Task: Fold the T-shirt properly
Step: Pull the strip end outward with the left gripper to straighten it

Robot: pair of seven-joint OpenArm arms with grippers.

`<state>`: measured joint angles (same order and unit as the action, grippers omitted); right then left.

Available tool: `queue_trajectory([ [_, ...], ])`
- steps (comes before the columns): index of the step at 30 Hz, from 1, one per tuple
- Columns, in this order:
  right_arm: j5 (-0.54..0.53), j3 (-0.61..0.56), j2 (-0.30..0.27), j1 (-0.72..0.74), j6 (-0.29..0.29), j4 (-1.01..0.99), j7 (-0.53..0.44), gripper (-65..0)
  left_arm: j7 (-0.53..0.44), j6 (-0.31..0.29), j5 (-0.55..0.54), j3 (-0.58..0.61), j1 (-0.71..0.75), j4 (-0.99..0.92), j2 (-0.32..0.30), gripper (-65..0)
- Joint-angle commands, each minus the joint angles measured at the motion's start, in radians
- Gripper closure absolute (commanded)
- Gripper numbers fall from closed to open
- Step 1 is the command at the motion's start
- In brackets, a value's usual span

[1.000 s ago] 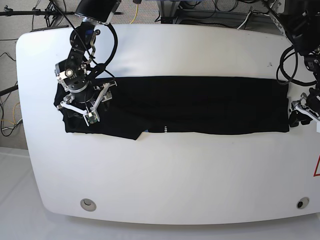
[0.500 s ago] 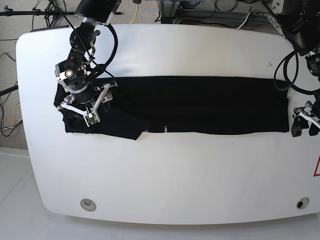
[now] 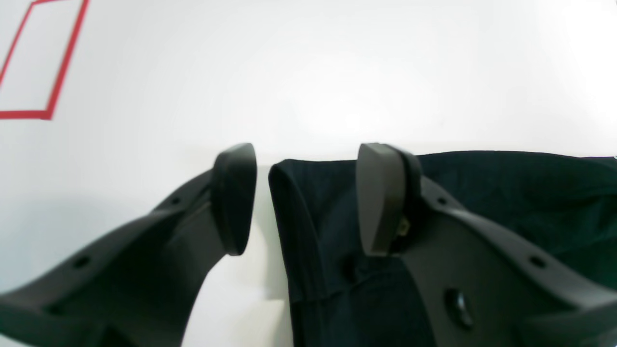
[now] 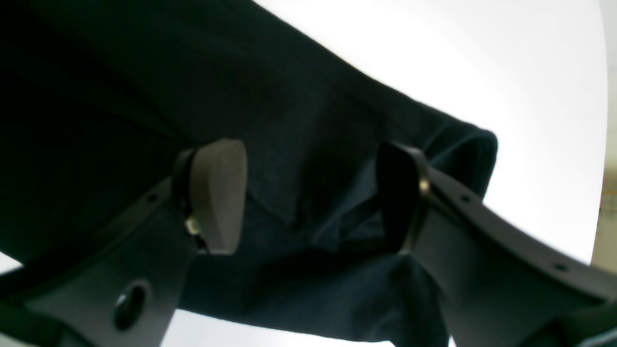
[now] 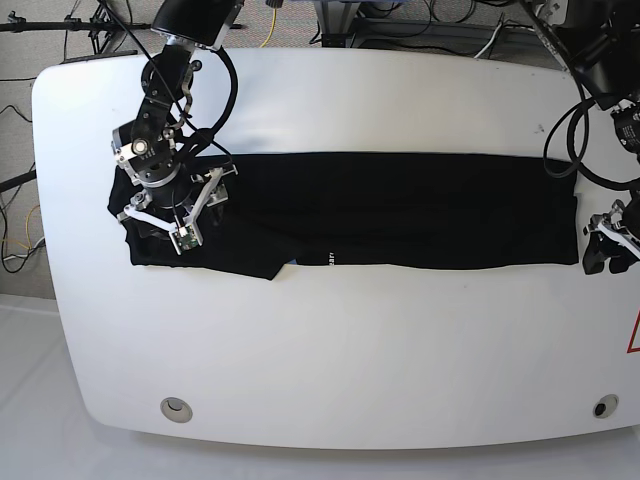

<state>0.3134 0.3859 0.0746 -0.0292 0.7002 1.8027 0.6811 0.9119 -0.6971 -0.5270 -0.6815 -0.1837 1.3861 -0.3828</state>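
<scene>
T-shirt (image 5: 400, 210) lies flat; both hands gape at its ends.

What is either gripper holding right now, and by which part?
Nothing is held. The left gripper stands open, hovering well above the table by the T-shirt's end edge without closing on it. The right gripper stands open over the other end.

Very little here can be read. The black T-shirt (image 5: 400, 210) carries one tiny scrap of white lettering (image 5: 330, 261) on its near edge — too small to make out. On the white table (image 5: 330, 350) sits a red outline (image 3: 33, 62) — no words inside it. No brand or number shows anywhere.
</scene>
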Motion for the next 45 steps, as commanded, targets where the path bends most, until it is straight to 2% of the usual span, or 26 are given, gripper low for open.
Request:
queue_trajectory([
  [1, -0.009, 0.0, -0.003, 0.015, -0.002, 0.017, -0.023, -40.5, -0.031, -0.001, -0.003, -0.002, -0.025, -0.006, -0.021, -31.3],
  [9, -0.014, -0.003, -0.003, 0.012, -0.002, 0.016, -0.015, -41.0, -0.056, -0.001, 0.08, 0.008, -0.032, -0.086, -0.022, -31.9],
  [15, -0.013, -0.002, -0.005, 0.016, -0.002, 0.013, -0.022, -41.4, -0.052, -0.001, 0.098, 0.02, -0.062, -0.165, -0.026, -34.6],
  [31, -0.024, -0.005, -0.003, 0.014, -0.002, 0.011, -0.019, -41.8, 0.04, -0.001, -0.021, 0.015, -0.105, -0.305, -0.044, -39.3],
  [45, -0.03, -0.009, -0.001, 0.02, -0.002, 0.012, -0.022, -41.4, 0.016, -0.001, 0.014, 0.054, -0.114, -0.398, -0.041, -38.4],
])
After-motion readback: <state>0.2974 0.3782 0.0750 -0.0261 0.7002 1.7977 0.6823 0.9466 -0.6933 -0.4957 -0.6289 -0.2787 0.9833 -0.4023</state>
